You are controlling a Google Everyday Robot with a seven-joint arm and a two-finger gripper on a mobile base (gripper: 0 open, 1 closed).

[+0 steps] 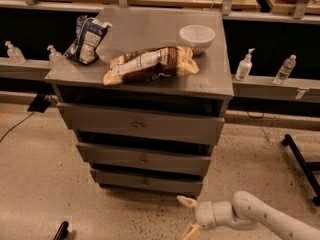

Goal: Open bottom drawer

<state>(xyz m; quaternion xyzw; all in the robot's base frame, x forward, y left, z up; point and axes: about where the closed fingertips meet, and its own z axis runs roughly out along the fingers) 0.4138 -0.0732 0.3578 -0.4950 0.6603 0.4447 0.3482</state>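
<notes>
The bottom drawer (147, 182) is the narrowest grey front at the foot of the grey cabinet, pushed in, with a small round knob (145, 182) at its centre. Above it sit a mid-sized drawer (142, 159) and the widest top drawer (140, 125), both closed. My gripper (189, 215) hovers low over the floor, in front of and a little right of the bottom drawer. Its two cream fingers (187, 201) are spread apart and point left, with nothing between them. The white arm (260, 215) runs off to the lower right.
On the cabinet top (210, 84) lie a brown snack bag (150, 65), a blue-and-white bag (87, 40) and a white bowl (197, 37). Bottles (244, 65) stand on a ledge behind. A black stand leg (300, 159) lies on the floor at right.
</notes>
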